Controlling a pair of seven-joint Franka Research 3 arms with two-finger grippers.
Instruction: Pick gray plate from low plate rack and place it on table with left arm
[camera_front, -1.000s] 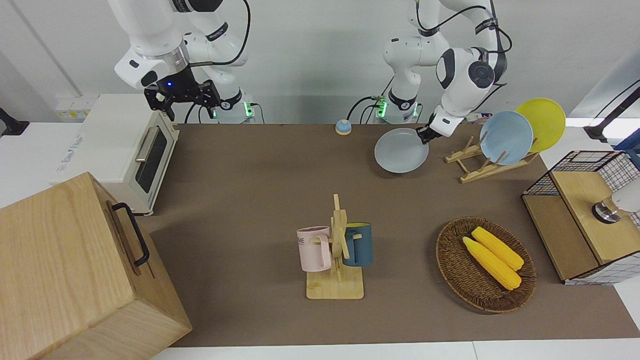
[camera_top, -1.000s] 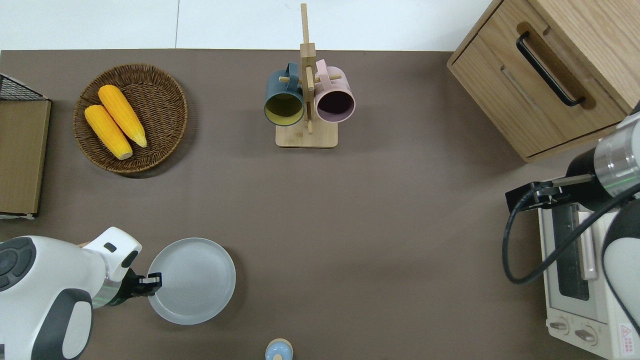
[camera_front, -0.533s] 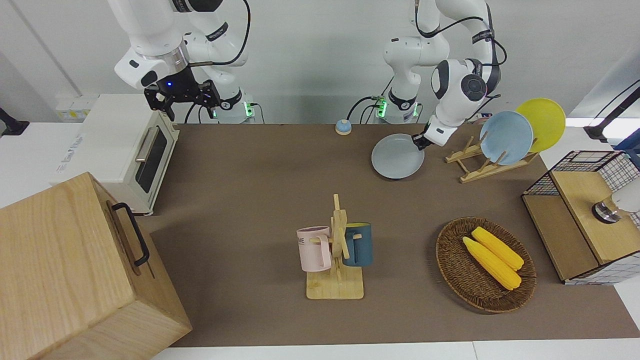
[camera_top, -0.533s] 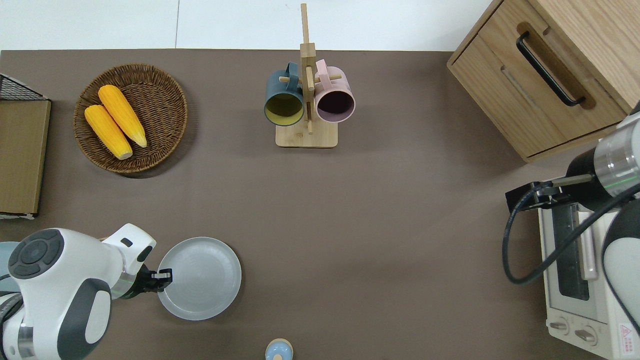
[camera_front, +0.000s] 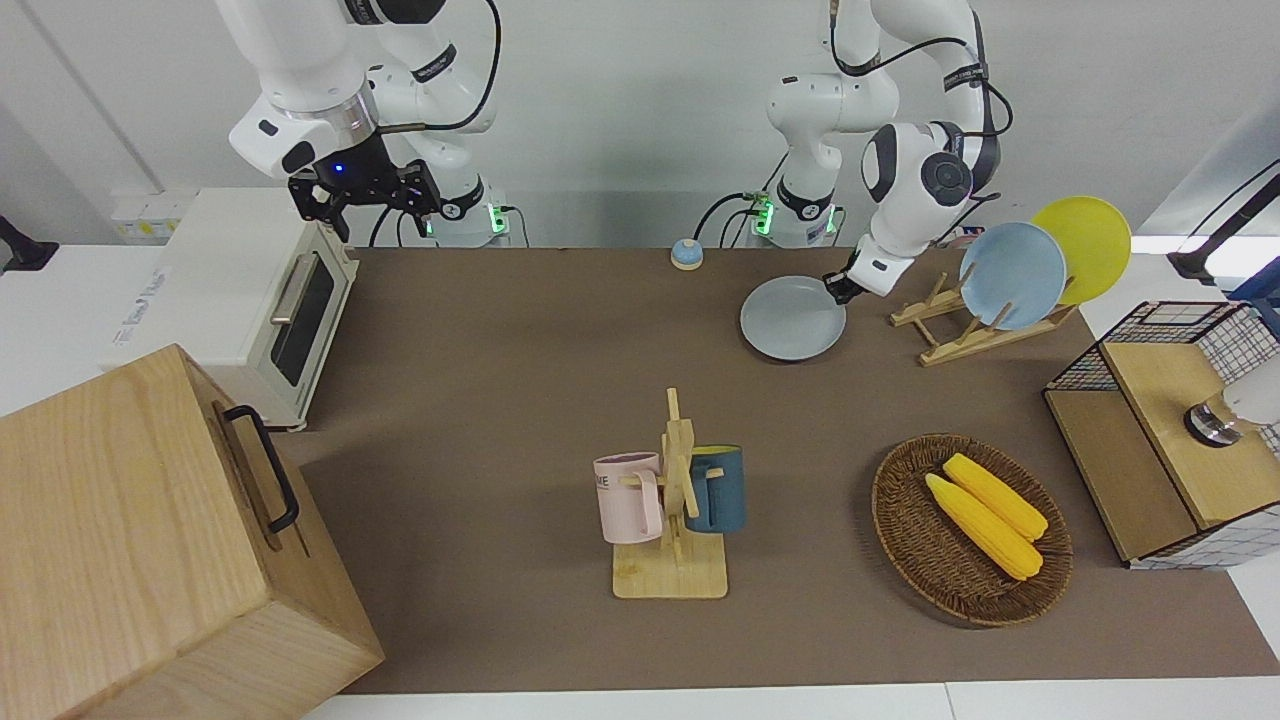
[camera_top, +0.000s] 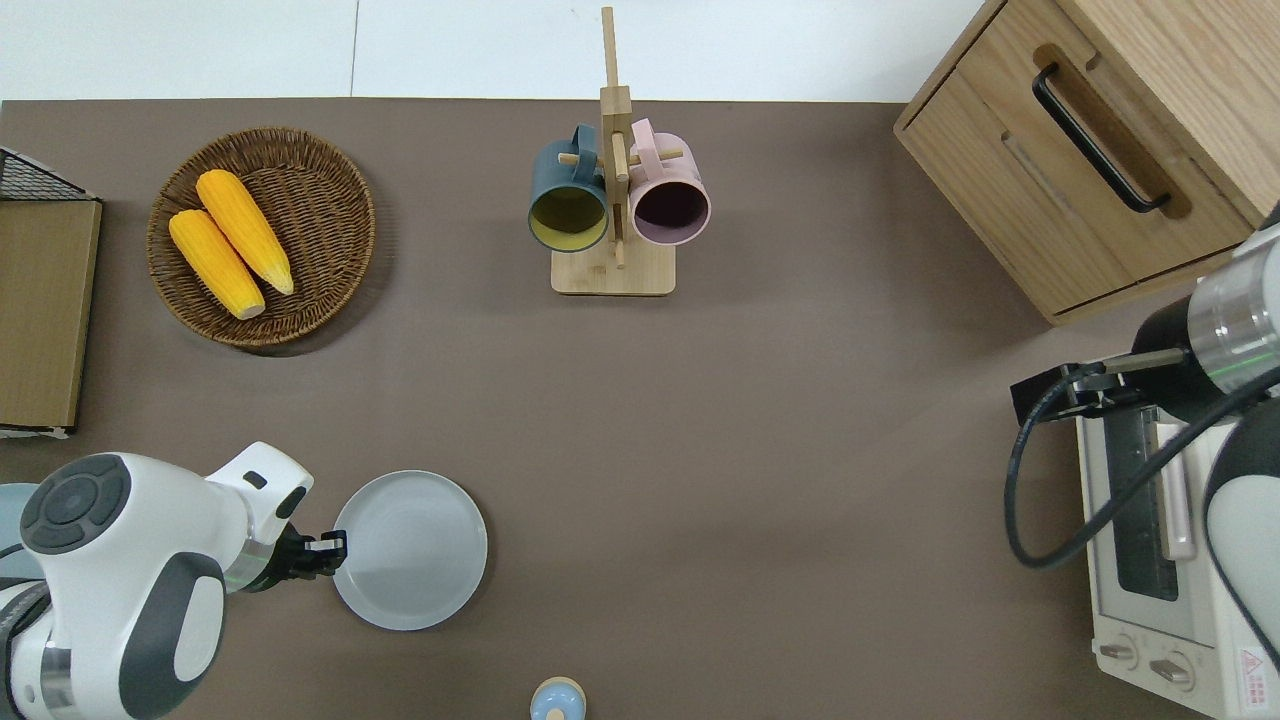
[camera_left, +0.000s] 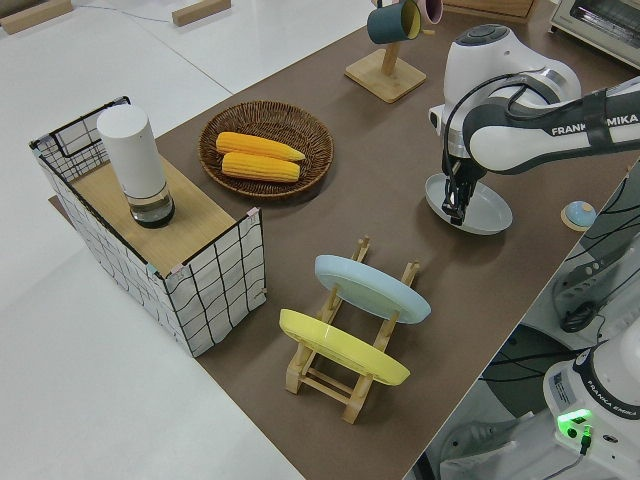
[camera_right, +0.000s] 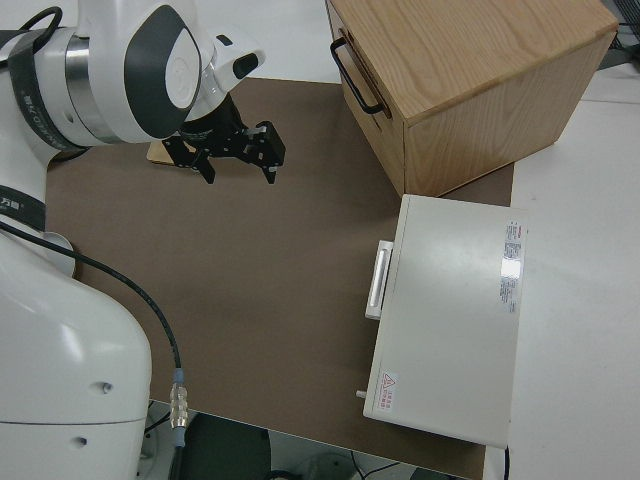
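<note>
The gray plate (camera_front: 790, 322) (camera_top: 412, 550) (camera_left: 484, 207) lies almost flat, low on the brown table (camera_front: 500, 400), beside the low plate rack (camera_front: 955, 335) (camera_left: 352, 372) toward the table's middle. My left gripper (camera_front: 836, 288) (camera_top: 330, 546) (camera_left: 456, 206) is opening on the plate's rim at the edge nearest the rack. I cannot tell whether the plate's whole underside touches the table. The rack holds a sky-blue plate (camera_front: 1012, 275) and a yellow plate (camera_front: 1085, 245); in the overhead view my left arm hides the rack. My right arm is parked, its gripper (camera_front: 365, 200) (camera_right: 240, 165) open and empty.
A small blue bell (camera_front: 686, 254) sits near the plate, nearer to the robots. A mug stand (camera_front: 672, 500) with two mugs, a wicker basket (camera_front: 905, 545) of corn, a wire crate (camera_front: 1170, 430), a wooden cabinet (camera_front: 150, 540) and a toaster oven (camera_front: 250, 290) also stand on the table.
My left gripper has carried the gray plate down and a little toward the table's middle. The plate has gone from tilted to almost flat. The right arm has not moved.
</note>
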